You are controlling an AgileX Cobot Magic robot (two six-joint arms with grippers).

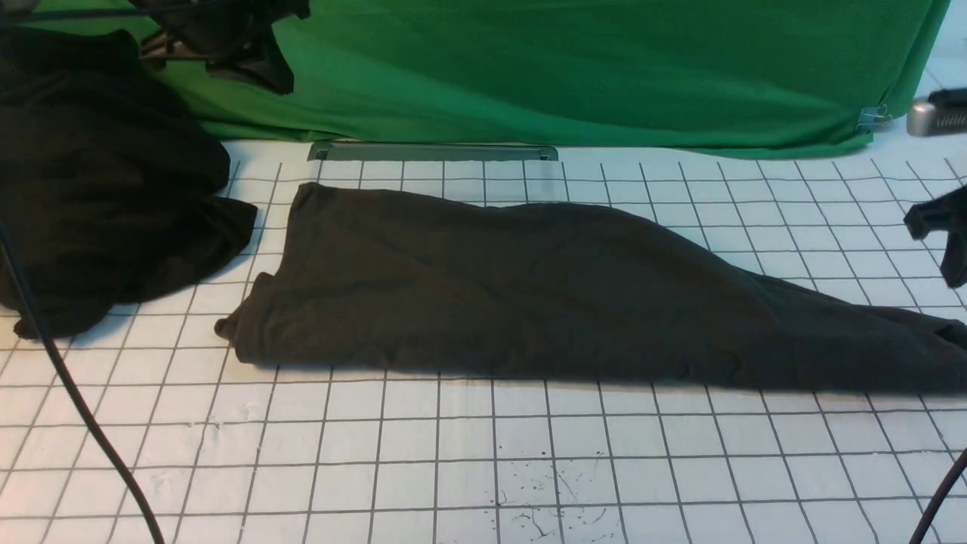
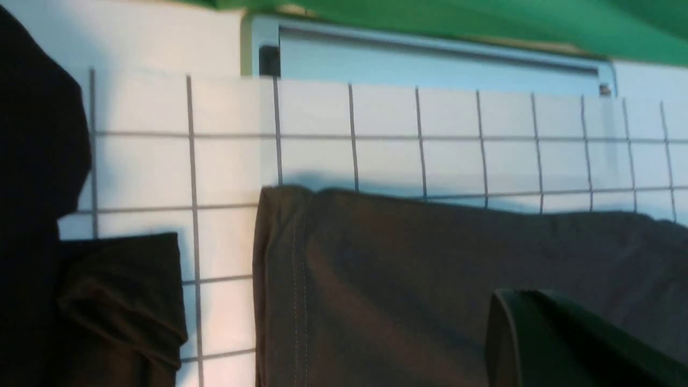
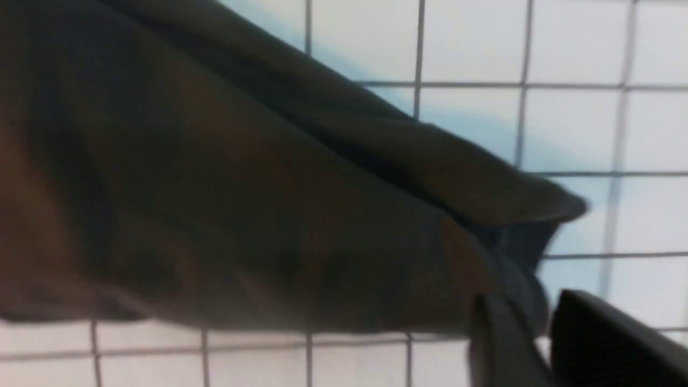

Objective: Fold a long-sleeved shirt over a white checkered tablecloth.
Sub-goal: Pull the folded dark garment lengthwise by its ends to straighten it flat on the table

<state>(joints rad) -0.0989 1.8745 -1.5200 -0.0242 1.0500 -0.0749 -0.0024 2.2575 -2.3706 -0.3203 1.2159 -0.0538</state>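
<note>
Brown-black and soft, the shirt [image 1: 529, 295] lies folded into one long strip across the middle of the white checked cloth [image 1: 483, 453]. Its wide end points to the robot's left. Its thin end runs off to the right edge. A black heap of cloth [image 1: 98, 189] sits just left of it, not touching. The left hand [image 1: 249, 64] is up over that heap, pinched together. The right hand [image 1: 940, 230] is near the thin end; its fingers are slightly apart. A green cloth [image 1: 604, 68] hangs behind.

The long-sleeved shirt [image 1: 529, 295] and the right end effector [image 1: 938, 240] both run off the front view's right edge.
</note>
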